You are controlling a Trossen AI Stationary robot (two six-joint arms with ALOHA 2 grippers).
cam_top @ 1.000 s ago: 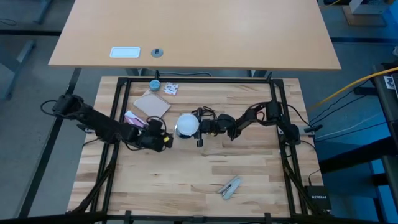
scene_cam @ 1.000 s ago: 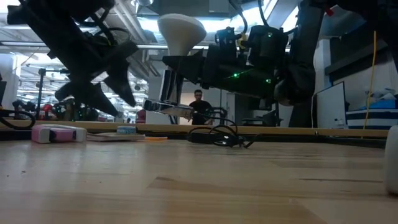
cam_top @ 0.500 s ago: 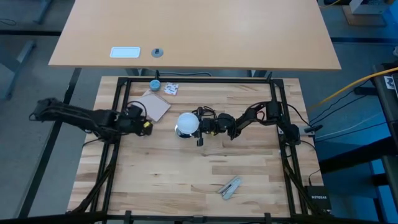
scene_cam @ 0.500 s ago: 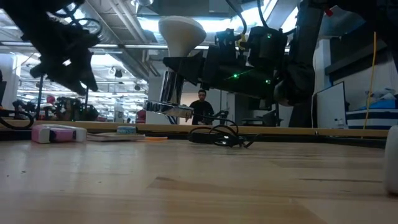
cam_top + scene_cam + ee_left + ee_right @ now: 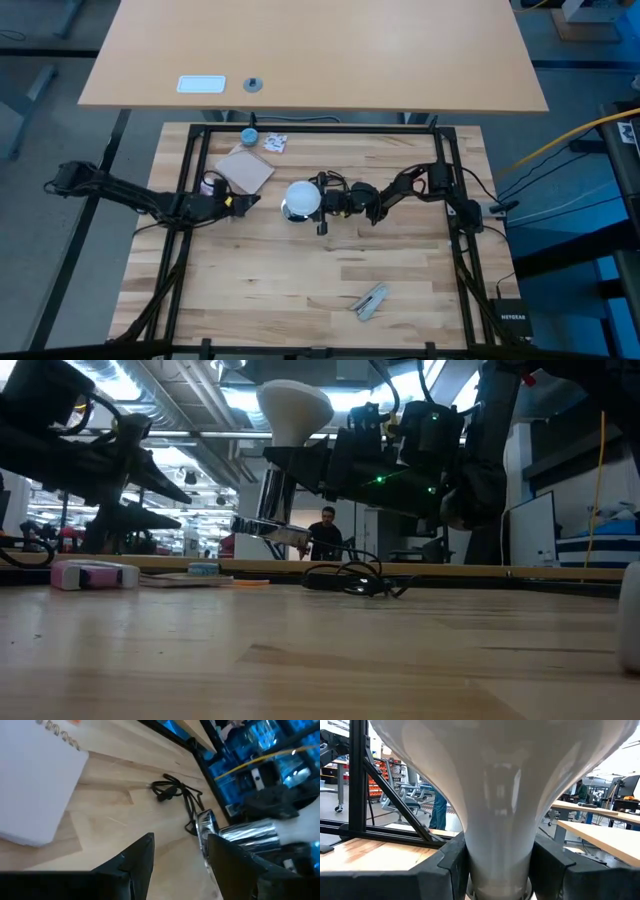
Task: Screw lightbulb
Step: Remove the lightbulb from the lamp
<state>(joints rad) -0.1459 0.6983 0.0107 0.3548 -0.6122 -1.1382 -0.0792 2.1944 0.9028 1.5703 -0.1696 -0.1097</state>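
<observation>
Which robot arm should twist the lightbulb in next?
The right one, probably. Its pincer already grips the lightbulb by the narrow neck, globe up, above the shiny socket. The left pincer sits off by the table's left side, holding nothing.

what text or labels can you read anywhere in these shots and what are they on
"NETGEAR": white lettering on the small black box by the table's near right corner in the high view; small, so the reading is a best guess.
Orange print on the white card in the left wrist view: cut off and too blurred to read.
Dark marks on the small white packet by the blue cap: too small to read.
</observation>
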